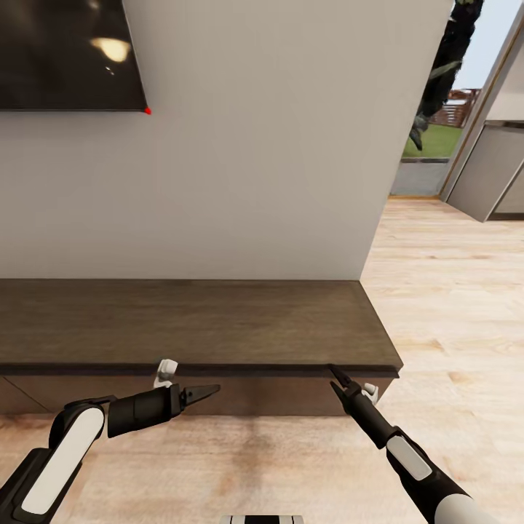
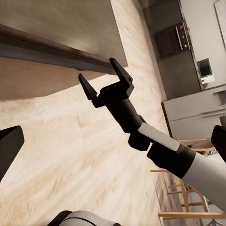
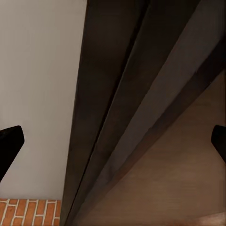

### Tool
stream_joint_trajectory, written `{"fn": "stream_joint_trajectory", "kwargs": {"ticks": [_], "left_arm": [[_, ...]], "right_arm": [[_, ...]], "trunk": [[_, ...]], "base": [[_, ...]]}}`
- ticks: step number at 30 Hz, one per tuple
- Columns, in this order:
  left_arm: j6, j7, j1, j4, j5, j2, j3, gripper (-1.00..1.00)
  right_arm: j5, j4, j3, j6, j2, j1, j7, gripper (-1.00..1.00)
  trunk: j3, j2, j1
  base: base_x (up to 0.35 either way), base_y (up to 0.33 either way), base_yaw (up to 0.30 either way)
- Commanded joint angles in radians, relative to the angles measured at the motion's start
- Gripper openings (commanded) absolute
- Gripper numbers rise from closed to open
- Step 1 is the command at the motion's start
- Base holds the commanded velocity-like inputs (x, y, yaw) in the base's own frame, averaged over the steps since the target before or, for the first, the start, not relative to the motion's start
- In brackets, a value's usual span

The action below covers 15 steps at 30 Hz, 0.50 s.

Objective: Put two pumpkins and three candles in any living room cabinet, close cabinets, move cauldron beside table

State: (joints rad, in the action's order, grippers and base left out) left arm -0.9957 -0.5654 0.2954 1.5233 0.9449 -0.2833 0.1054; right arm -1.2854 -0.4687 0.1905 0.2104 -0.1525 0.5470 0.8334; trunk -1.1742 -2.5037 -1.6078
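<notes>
Dark wood cabinet [image 1: 196, 320] against grey wall [image 1: 255, 145]; pale plank floor [image 1: 451, 291].

Dark brown wood-grain cabinet [image 1: 196, 320]; pale plank floor [image 1: 451, 306]; grey wall [image 1: 255, 145].

A pale wall [image 1: 255, 145] with a dark screen [image 1: 69, 51] rises above light wood flooring [image 1: 451, 291].

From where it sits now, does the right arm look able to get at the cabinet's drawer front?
Probably yes: the right gripper is open, right at the front top edge of the cabinet near its right end, with nothing visible between them.
</notes>
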Motion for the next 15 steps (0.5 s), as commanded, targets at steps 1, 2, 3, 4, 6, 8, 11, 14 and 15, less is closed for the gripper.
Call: {"fn": "stream_joint_trajectory", "kwargs": {"ticks": [1,2,3,4,6,8,11,14,15], "left_arm": [[-0.003,-0.004,0.001,0.0,-0.001,0.0,0.0,1.0],[-0.003,-0.004,0.001,0.0,-0.001,0.0,0.0,1.0],[-0.003,-0.004,0.001,0.0,-0.001,-0.001,-0.001,1.0],[-0.003,-0.008,0.001,0.0,0.002,-0.001,-0.002,1.0],[-0.003,-0.035,0.001,0.0,0.003,-0.005,-0.002,1.0],[-0.002,-0.066,0.001,0.0,0.004,-0.014,-0.002,1.0],[-0.002,-0.106,0.001,-0.001,0.004,-0.036,-0.004,1.0],[-0.001,-0.114,0.001,-0.002,0.004,-0.042,-0.004,1.0],[-0.001,-0.115,0.001,-0.003,0.004,-0.042,-0.004,1.0]], "right_arm": [[-0.011,0.001,0.004,0.007,-0.001,0.001,0.002,1.0],[-0.011,0.001,0.004,0.007,-0.001,0.001,0.002,1.0],[-0.012,0.001,0.004,0.007,-0.001,0.001,0.001,1.0],[-0.011,0.003,0.004,0.007,-0.001,0.001,0.001,1.0],[-0.012,0.003,0.004,0.007,-0.001,0.001,0.001,1.0],[-0.012,0.004,0.004,0.007,-0.001,0.001,0.001,1.0],[-0.011,0.004,0.004,0.006,-0.001,0.001,0.0,1.0],[-0.011,0.004,0.004,0.006,-0.001,0.001,-0.001,1.0],[-0.011,0.004,0.004,0.006,0.0,0.001,-0.001,1.0]], "trunk": [[-0.001,0.0,0.0],[-0.001,0.0,0.0],[-0.001,0.0,0.0],[-0.001,0.0,0.0],[-0.001,0.0,0.0],[-0.001,0.0,0.0],[-0.001,0.0,0.0],[-0.005,-0.001,0.0],[-0.009,-0.001,-0.001]], "base": [[0.004,-0.004,0.0],[0.003,-0.003,0.0],[0.002,-0.002,0.0],[0.0,0.0,0.0],[0.0,0.0,0.0],[0.0,0.0,0.0],[0.0,0.0,0.0],[0.0,0.0,0.0],[0.0,0.0,0.0]]}}
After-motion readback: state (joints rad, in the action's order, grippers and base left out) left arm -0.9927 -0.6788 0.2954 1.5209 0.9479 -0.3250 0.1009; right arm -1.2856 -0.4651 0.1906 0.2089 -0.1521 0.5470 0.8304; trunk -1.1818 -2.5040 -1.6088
